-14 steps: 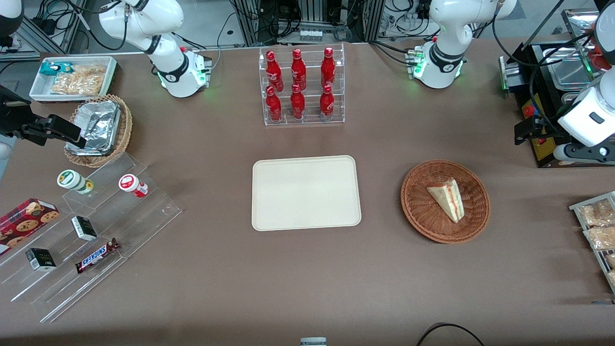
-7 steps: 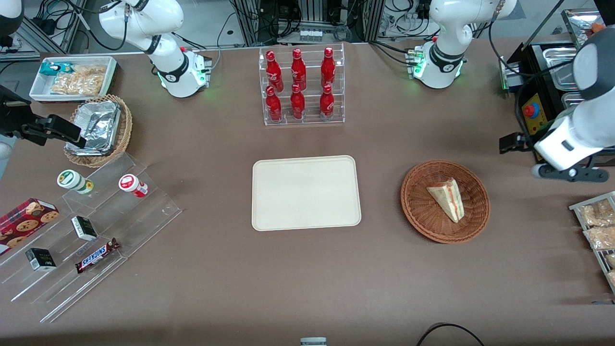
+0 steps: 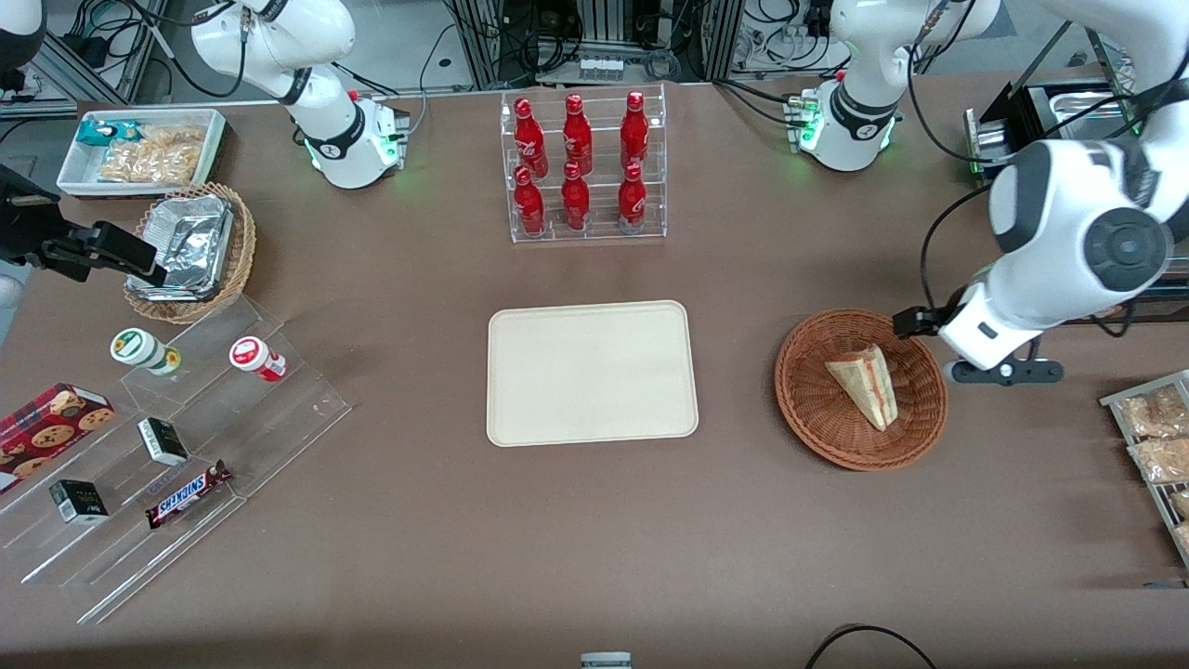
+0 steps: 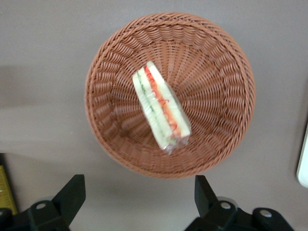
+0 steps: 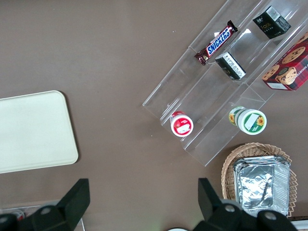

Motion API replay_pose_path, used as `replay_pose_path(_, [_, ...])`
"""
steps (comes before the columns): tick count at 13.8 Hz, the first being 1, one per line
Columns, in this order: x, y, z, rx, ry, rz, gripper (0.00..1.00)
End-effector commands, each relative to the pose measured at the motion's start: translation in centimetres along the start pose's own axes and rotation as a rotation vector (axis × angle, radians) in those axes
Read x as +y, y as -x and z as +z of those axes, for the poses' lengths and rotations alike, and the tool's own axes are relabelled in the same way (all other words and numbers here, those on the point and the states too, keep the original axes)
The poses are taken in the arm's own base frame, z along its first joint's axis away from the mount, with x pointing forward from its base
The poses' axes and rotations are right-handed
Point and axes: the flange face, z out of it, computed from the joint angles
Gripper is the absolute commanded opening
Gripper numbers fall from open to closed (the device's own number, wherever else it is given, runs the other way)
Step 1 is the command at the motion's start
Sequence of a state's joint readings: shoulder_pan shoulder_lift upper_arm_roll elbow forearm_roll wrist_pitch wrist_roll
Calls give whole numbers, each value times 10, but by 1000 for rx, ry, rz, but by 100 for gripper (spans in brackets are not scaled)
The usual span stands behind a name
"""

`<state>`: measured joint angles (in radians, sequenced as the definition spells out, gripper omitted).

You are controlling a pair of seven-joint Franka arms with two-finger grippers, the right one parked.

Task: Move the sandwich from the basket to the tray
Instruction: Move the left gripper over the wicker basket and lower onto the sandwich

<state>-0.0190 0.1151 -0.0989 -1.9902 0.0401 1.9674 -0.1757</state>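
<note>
The sandwich [image 3: 864, 383] lies in the reddish-brown wicker basket [image 3: 801, 409], wrapped in clear film, its red, orange and green filling showing along one edge. The cream tray [image 3: 592, 372] lies flat at the table's middle, bare. My left gripper [image 3: 1001, 372] hangs in the air above the table beside the basket's rim, toward the working arm's end. In the left wrist view the gripper [image 4: 137, 195] is open and empty, with the sandwich [image 4: 161, 111] and basket [image 4: 231, 139] below it and a sliver of the tray [image 4: 304, 163] showing.
A clear rack of red bottles [image 3: 581, 167] stands farther from the camera than the tray. Snack packets [image 3: 1156, 437] lie at the working arm's end. A clear stepped stand with snacks [image 3: 176, 446], a tan basket with foil [image 3: 190, 251] and a white bin [image 3: 139, 149] lie toward the parked arm's end.
My left arm has swung in from the working arm's end of the table toward the basket. The sandwich, basket and tray have not moved.
</note>
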Motion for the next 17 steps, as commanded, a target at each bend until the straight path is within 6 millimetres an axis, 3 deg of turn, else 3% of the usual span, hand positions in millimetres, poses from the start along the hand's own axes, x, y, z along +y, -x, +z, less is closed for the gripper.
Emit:
replay_pose_path(1, [11,13,23,49,5,-114,100])
replay_pose_path(5, [13,18,63,152,57,-344,100])
replay_pose_path(12, [14,14,92,101,71,-547,100])
replay_pose_path(17, [16,7,113,97,78,-570,100])
